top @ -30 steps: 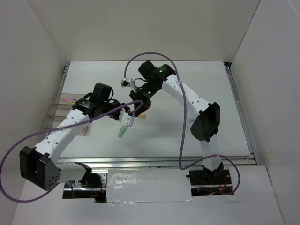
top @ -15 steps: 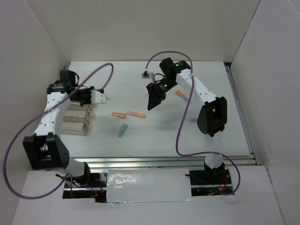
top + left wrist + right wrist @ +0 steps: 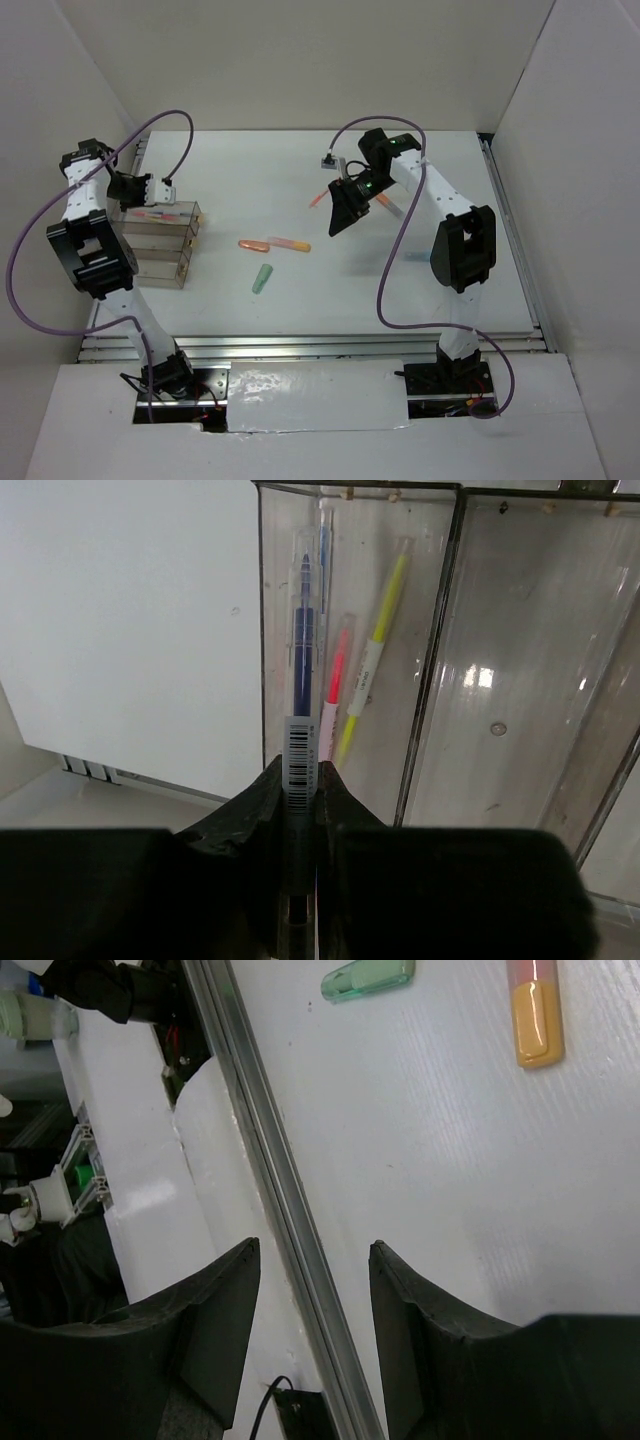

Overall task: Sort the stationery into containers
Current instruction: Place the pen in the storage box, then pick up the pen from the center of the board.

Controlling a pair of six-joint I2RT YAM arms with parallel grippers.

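— How much has been sorted?
— A pink pen (image 3: 337, 675) and a yellow pen (image 3: 378, 630) are seen lying in the end compartment of the containers (image 3: 440, 630). A blue pen (image 3: 303, 670) is pinched in the left claw (image 3: 299, 780) over it.
— What is left?
— A green cap (image 3: 262, 279), an orange pen (image 3: 254, 244) and a few others are seen on the desk (image 3: 400, 290). The right claw (image 3: 312, 1250) is held spread and empty.

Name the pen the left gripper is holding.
The blue pen with the barcode label, pinched in the left gripper; the pink pen and yellow pen lie loose beside it.
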